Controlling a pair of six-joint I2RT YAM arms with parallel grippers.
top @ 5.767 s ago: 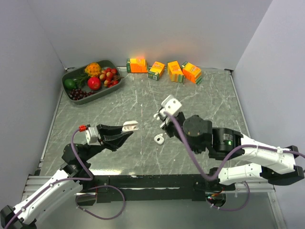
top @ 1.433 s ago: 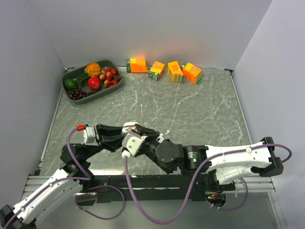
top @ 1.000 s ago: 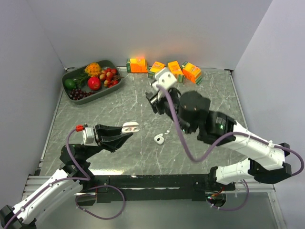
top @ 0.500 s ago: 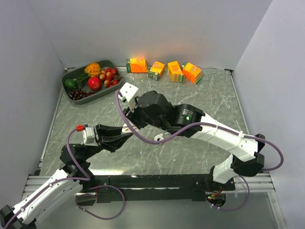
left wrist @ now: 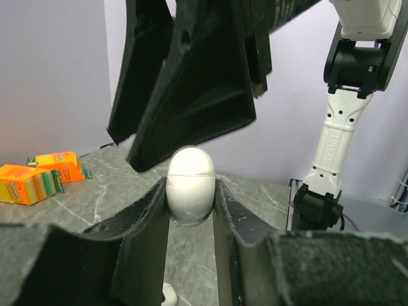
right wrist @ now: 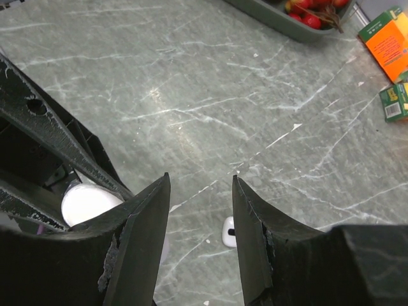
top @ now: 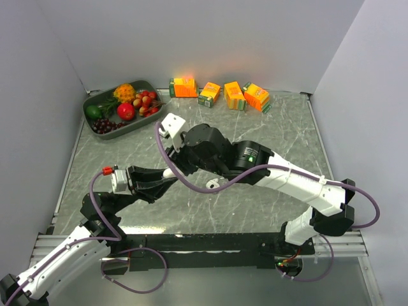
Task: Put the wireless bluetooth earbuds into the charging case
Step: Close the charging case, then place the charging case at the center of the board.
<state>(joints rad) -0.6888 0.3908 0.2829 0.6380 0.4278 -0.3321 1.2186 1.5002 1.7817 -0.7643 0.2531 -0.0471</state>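
The left jaws were clenched on the white charging case (left wrist: pixel 190 182), holding it upright above the table (top: pixel 268 134), toward the near-left corner. The right jaws hung just over the case, parted and grasping nothing, with bare table visible between them in the right wrist view. One small white earbud (top: pixel 212 184) lay on the table near the middle, on the side toward the near edge, apart from the case. Orange juice cartons (top: pixel 220 94) stood along the far edge, and a fruit tray (top: pixel 137 127) sat at the far-left corner.
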